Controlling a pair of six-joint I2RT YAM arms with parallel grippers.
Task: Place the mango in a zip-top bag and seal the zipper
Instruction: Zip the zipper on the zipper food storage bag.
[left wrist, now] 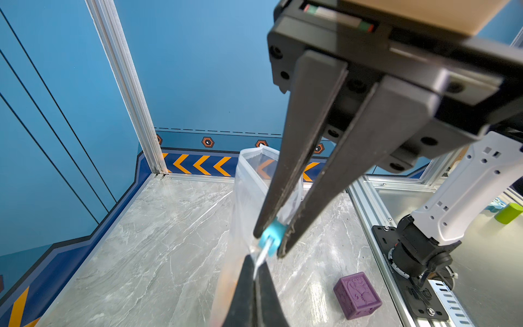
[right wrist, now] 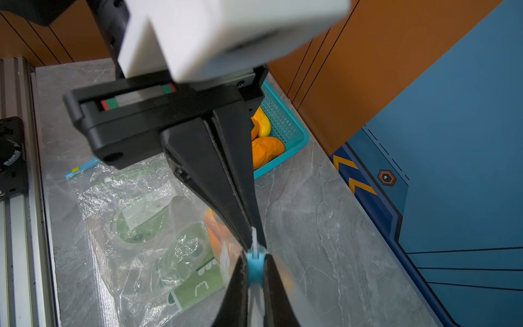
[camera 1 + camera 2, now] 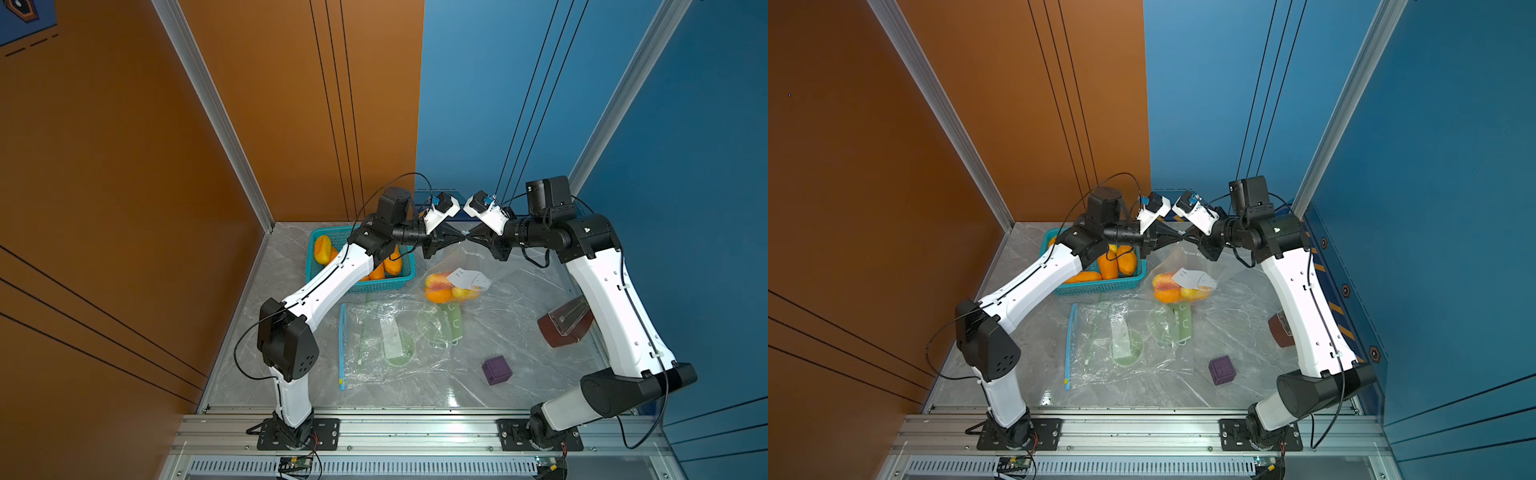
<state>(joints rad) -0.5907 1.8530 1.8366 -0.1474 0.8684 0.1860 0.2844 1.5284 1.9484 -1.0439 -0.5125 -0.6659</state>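
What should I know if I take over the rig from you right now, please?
Right pincer: shut on the blue slider of the zip-top bag.
Left pincer: shut on the bag's zipper strip, right beside the slider.
Mango: inside the bag, which hangs from both pincers, beside the teal basket of other mangoes.
Done: mango bagged.
Left: the mouth beyond the slider looks open in the left wrist view, so the slider probably has to be drawn along the zipper to seal it.
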